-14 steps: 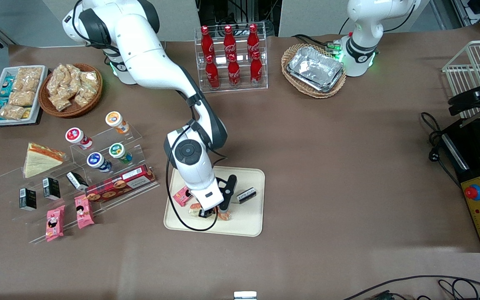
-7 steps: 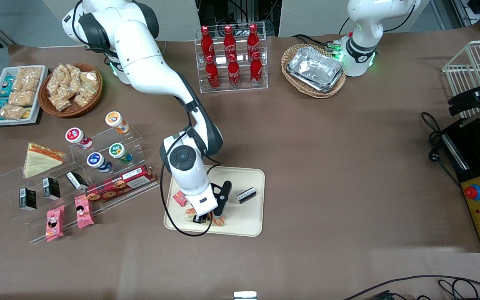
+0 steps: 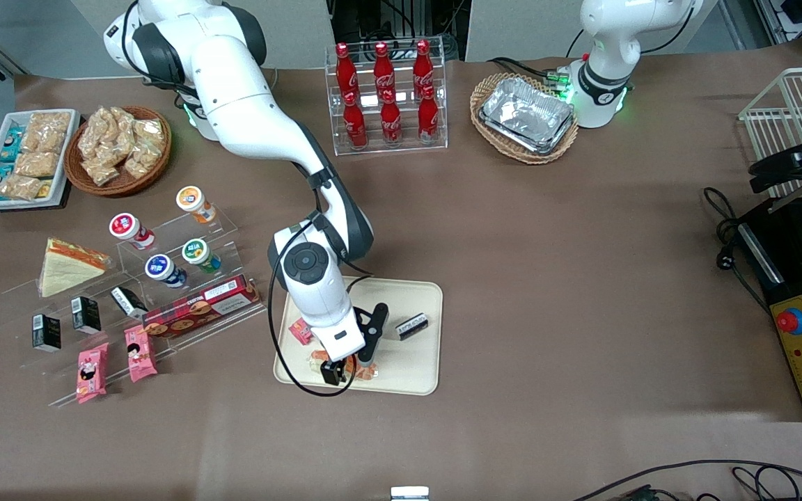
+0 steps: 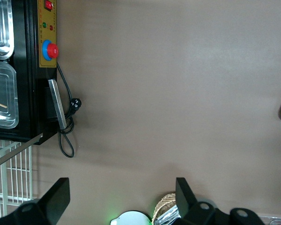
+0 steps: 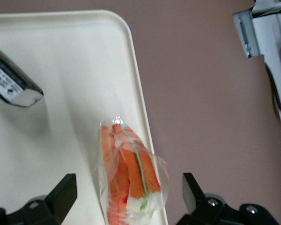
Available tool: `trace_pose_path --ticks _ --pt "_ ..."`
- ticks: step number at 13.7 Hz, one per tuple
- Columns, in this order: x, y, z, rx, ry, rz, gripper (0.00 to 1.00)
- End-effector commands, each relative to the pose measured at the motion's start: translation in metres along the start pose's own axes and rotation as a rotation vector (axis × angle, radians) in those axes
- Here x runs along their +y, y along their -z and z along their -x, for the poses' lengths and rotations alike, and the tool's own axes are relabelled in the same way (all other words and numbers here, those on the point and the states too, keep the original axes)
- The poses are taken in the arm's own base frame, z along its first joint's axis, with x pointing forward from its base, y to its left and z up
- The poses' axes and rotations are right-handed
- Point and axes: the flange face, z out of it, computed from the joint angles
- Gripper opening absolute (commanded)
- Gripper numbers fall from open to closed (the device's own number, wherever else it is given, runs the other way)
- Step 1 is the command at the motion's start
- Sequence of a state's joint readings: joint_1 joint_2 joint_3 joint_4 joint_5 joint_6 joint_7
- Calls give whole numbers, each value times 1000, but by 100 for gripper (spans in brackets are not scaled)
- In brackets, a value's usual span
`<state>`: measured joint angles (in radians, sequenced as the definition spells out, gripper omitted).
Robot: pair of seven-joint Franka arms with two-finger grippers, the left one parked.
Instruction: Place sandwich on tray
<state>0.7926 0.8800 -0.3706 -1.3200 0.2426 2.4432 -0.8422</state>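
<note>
The sandwich (image 5: 129, 176) lies on the tray (image 3: 408, 362), close to the tray edge nearest the front camera. It is in clear wrap, with orange strips and a thin green and white line showing. In the wrist view it sits right by the tray's rim.

The gripper (image 3: 345, 370) hangs just over the sandwich. Its two fingers (image 5: 61, 197) are spread wide, one on each side of the sandwich, and they do not touch it.

A small black packet (image 3: 412, 325) with white writing also lies on the tray, near its right edge in the front view. The writing is too small to read. A little pink packet (image 3: 299, 331) lies on the tray too, at the edge toward the working arm's end of the table.

Red bottles (image 3: 387, 97) with white Coca-Cola writing stand in a clear rack at the table edge farthest from the front camera.
</note>
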Motion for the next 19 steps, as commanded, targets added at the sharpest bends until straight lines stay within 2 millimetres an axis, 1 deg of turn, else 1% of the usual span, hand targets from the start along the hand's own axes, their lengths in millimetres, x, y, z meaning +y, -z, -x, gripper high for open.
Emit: trace_pose_path --ticks 1,3,4,5,6,7,8,10,12,14,16,18,19 --pt "11 40 -8 20 -27 -30 100" --pt "18 83 -9 36 -59 -85 100" --pt "23 107 -7 36 -71 -112 100" --pt "28 138 -5 47 -81 -129 100" --pt "35 165 2 54 -93 -144 100" --pt "47 185 17 51 -119 -165 100" --pt "52 208 25 53 -140 -188 100" --pt "54 260 41 44 -232 -239 100" --pt "62 304 75 0 -386 -295 100" --pt "69 344 117 -72 -495 -290 100" --pt "66 381 146 -138 -634 -277 100" --pt "71 409 180 -187 -798 -277 100" --pt "78 419 202 -202 -864 -284 100"
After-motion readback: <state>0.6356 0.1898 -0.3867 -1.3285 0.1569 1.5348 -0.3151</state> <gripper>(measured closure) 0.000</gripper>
